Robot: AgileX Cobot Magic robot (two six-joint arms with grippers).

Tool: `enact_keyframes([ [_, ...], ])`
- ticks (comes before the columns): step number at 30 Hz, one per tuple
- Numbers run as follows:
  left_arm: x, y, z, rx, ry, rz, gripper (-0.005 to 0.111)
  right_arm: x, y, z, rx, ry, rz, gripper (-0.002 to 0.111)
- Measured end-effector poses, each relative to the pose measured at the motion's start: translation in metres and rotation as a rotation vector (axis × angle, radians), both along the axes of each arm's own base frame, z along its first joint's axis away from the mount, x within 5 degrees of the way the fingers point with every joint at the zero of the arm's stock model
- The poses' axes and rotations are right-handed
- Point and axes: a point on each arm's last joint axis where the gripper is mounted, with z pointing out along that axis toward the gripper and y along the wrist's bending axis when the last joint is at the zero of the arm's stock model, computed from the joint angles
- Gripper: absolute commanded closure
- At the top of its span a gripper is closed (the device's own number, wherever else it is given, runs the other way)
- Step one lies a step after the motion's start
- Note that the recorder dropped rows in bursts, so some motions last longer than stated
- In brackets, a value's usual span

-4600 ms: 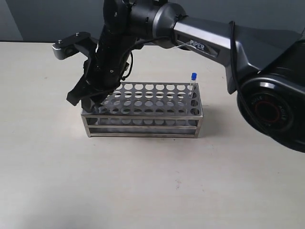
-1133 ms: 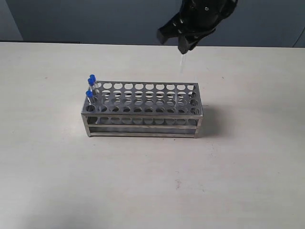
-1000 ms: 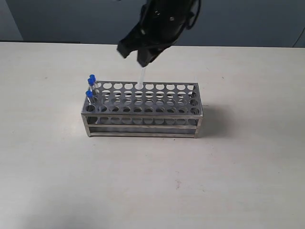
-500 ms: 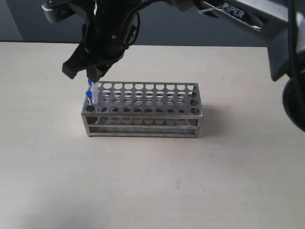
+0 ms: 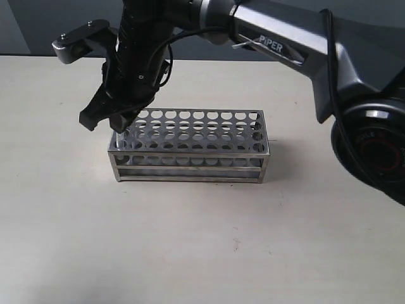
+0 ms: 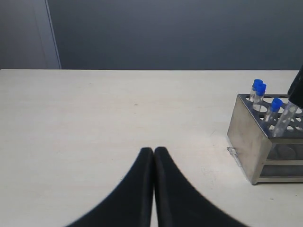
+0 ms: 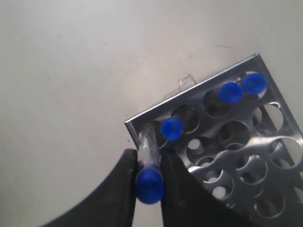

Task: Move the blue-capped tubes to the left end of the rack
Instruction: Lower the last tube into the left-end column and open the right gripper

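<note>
- Rack (image 5: pixel 190 152) sits mid-frame, exterior view; right claw (image 5: pixel 107 123) low over its left end, placing.
- Left wrist view: left claw (image 6: pixel 154 151) closed, empty, parked clear; three blue-capped tubes (image 6: pixel 259 87) seated.
- Right wrist view: right claw pinches fourth tube (image 7: pixel 147 163), tilted into corner hole.

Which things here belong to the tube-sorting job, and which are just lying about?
Part of the job: rack; three seated blue-capped tubes; fourth tube, gripped by the right gripper at the rack's left end.
Not involved: left gripper, shut; table; small clear scrap beside the rack.
</note>
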Motion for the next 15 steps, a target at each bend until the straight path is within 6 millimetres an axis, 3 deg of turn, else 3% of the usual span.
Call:
enact_keyframes([
  [15,0.000,0.000,0.000,0.000,0.000,0.000,0.106,0.000,0.009,-0.016,-0.007,-0.014,0.027,0.109],
])
